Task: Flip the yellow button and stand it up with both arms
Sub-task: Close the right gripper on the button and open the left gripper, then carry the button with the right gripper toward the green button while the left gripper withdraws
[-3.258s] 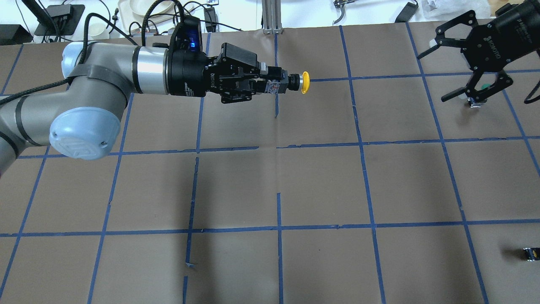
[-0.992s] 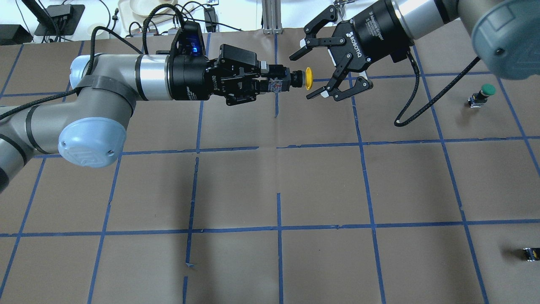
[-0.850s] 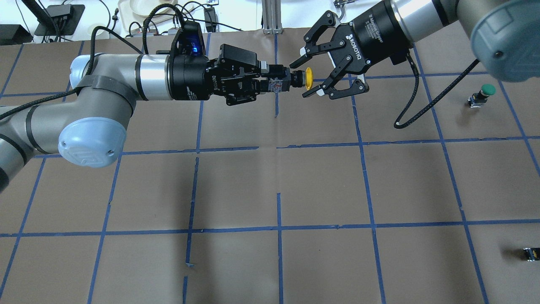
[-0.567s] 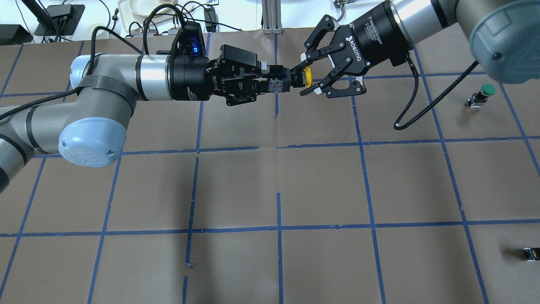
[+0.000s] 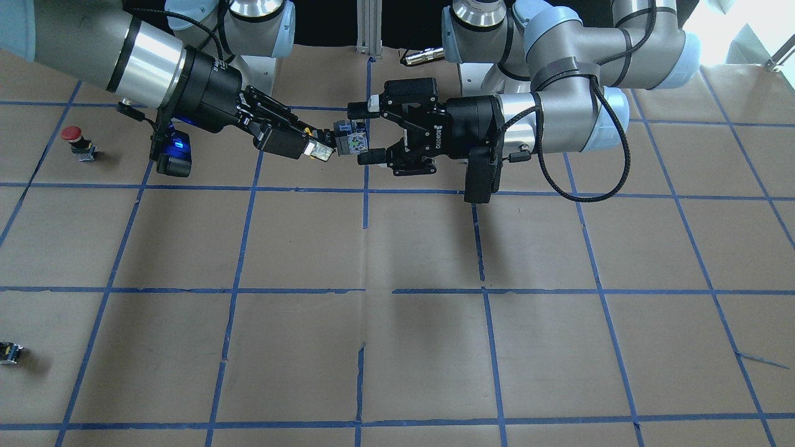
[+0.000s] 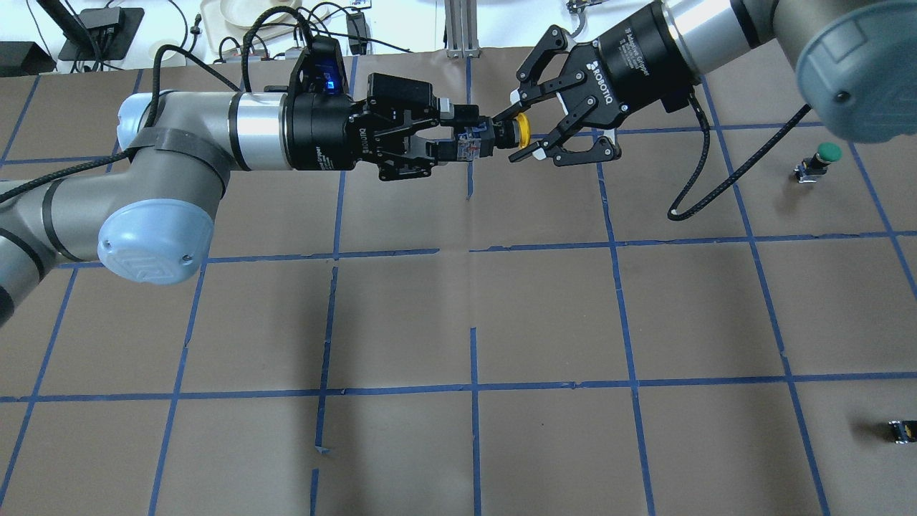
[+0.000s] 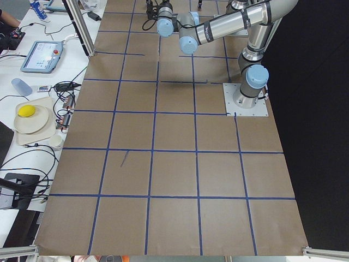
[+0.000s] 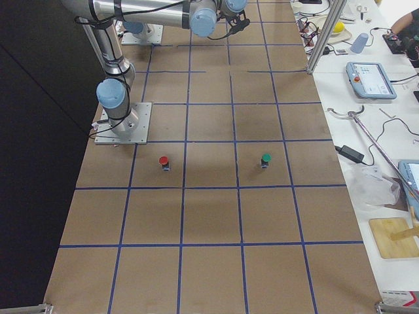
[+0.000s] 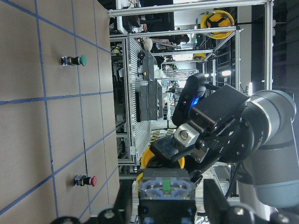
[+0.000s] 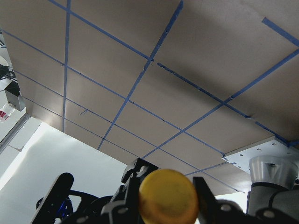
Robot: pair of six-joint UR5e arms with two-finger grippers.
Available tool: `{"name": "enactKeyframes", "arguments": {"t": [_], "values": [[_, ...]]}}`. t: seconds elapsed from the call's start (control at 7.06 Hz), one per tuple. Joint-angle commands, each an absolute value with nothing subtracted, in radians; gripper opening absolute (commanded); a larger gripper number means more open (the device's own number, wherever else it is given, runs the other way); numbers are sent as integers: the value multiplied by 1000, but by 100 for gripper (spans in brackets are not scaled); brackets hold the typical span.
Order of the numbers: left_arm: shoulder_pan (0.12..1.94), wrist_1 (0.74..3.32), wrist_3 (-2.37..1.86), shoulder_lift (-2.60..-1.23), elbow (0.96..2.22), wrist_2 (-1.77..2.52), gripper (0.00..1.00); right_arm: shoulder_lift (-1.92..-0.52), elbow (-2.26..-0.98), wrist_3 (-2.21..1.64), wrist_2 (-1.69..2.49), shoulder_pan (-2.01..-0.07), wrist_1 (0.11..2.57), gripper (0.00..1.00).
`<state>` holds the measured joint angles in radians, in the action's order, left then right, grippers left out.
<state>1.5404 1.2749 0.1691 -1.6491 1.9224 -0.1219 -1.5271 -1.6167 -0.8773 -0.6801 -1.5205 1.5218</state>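
Above the far middle of the brown desk (image 6: 544, 308), the left pincer (image 6: 462, 132) stands apart around the black body of the yellow button (image 6: 524, 130), held sideways in the air, while the right pincer (image 6: 510, 136) is clamped on its cap.

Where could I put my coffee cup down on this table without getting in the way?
The broad middle and near squares of the table are bare, bordered on the right by the green button and a small black block. It is crowded at the far middle, where the left gripper and right gripper meet around the yellow button.
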Motion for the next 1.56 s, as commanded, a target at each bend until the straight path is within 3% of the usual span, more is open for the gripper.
{"name": "enactKeyframes", "arguments": {"t": [0.0,0.85,1.42], "values": [[1528,1275,163,-1634,1914,-219,90,-1526,-1614,-760,-739,-1503,1532,19],[1450,1288,161,-1606,1853,-902,92,-1534,-1637,-18,-1300,-1503,1641,16],[1477,1290,164,-1601,1855,-1461,97,-1554,-1747,557,-1544,-1455,1781,12]]}}
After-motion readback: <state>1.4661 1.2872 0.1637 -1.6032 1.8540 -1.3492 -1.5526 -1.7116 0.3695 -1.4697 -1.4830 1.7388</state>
